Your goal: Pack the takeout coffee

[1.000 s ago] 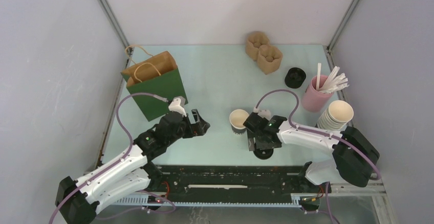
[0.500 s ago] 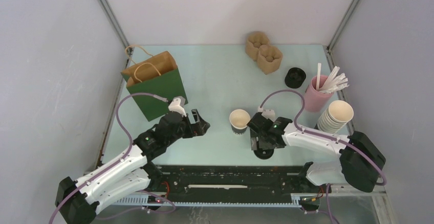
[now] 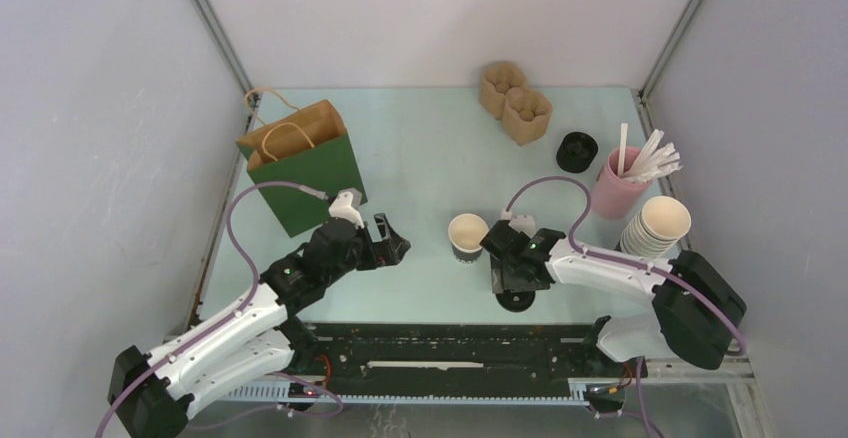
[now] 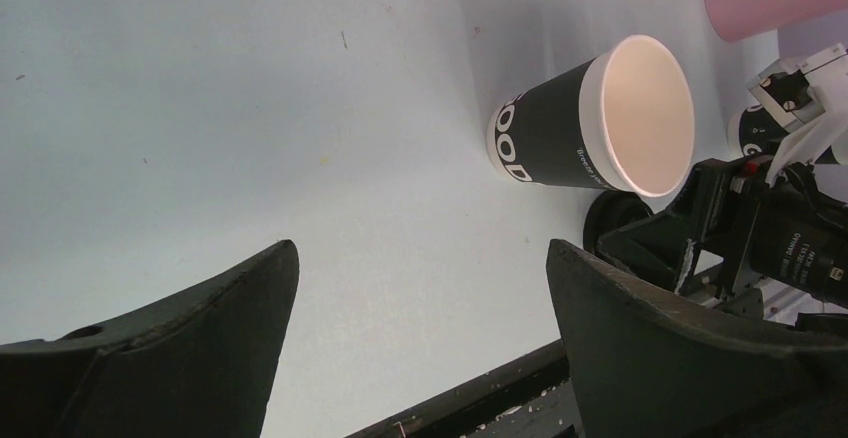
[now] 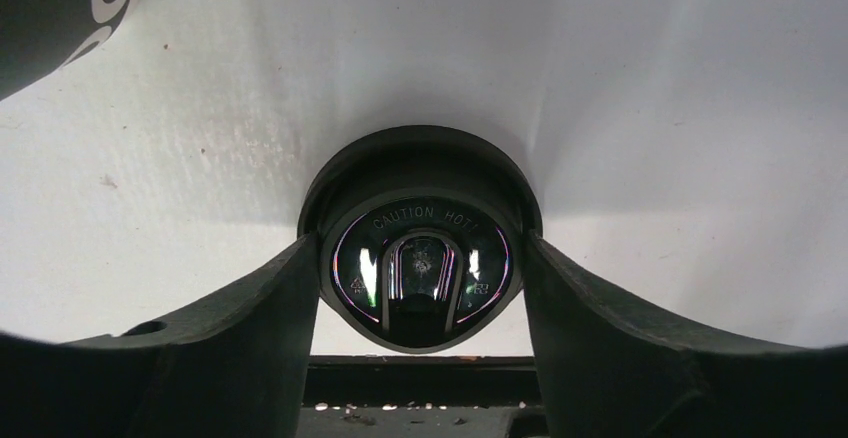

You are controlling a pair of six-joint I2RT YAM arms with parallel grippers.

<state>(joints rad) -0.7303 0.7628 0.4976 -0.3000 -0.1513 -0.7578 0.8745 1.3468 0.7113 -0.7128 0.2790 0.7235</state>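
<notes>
Little has changed over the last second: only the right arm has shifted, drifting right and then back left, while the left arm, the cup and the lid sit where they were.

At far left a green paper bag [image 3: 300, 163] with tan handles stands open at the surface's [image 3: 420, 158] left edge. Just right of it the left end effector [image 3: 396, 236] hangs well above the surface, fingers spread wide with nothing between them.

Near the middle stands the paper coffee cup [image 3: 467, 236], upright, dark wall with white lettering, mouth open and lidless. Just right of it the right end effector [image 3: 515, 293] points down at the near edge. Its fingers press against either side of the black lid [image 5: 420, 218], which is embossed "CAUTION HOT" and sits apart from the cup.

Farther back, a cardboard cup carrier [image 3: 515, 103] lies near the rear wall. Right of it are a small stack of black lids [image 3: 576, 151], a pink cup of white straws [image 3: 615, 193], and, beside that, a nested stack of paper cups [image 3: 655, 226].
</notes>
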